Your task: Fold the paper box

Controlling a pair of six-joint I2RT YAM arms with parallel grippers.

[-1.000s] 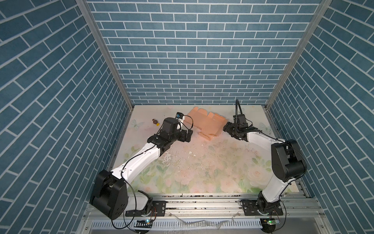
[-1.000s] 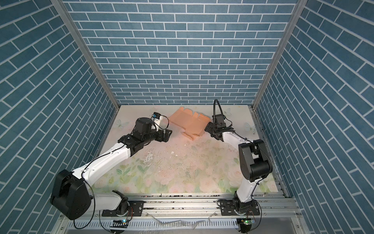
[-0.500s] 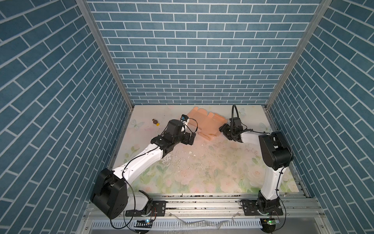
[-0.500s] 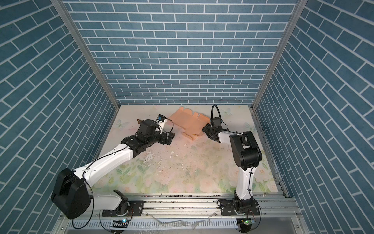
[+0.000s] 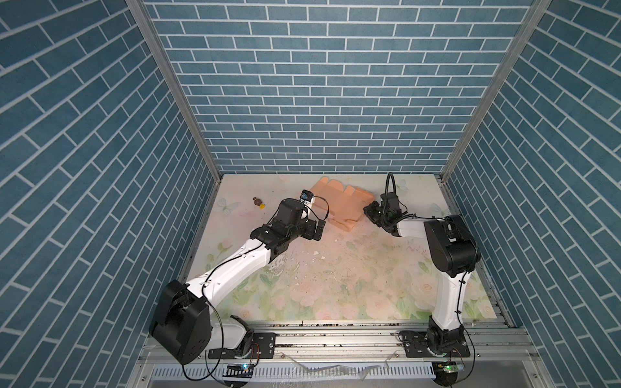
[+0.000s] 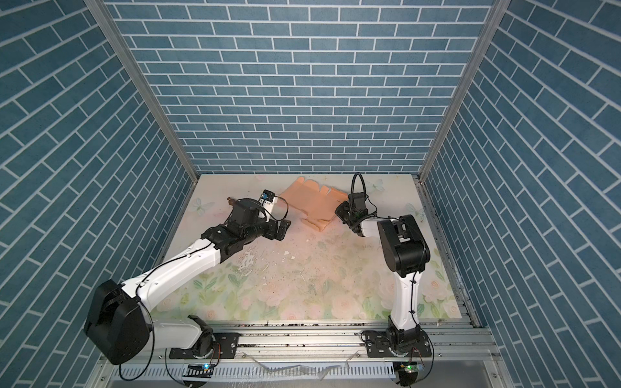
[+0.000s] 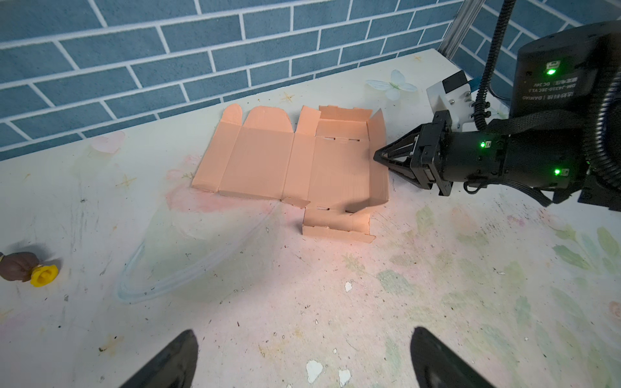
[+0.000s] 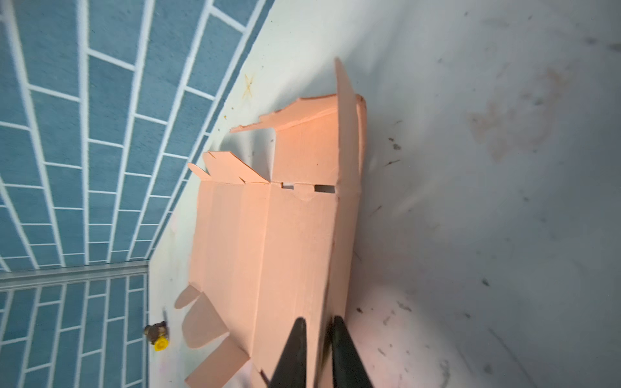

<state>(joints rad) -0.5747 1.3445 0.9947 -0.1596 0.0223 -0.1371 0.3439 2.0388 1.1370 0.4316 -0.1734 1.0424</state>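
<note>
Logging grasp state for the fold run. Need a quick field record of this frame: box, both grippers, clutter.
paper box: mostly flat die-cut sheet on the table, one side flap raised
right gripper: shut on the raised flap
left gripper: open, over bare table, apart from the box
clutter: small brown-and-yellow object, well apart from the box
fold progress: barely begun

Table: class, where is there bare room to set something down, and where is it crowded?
Free: the near middle of the table, between the arms. Crowded: the far side, where the right gripper pinches the paper box and the open left gripper hovers nearby.
</note>
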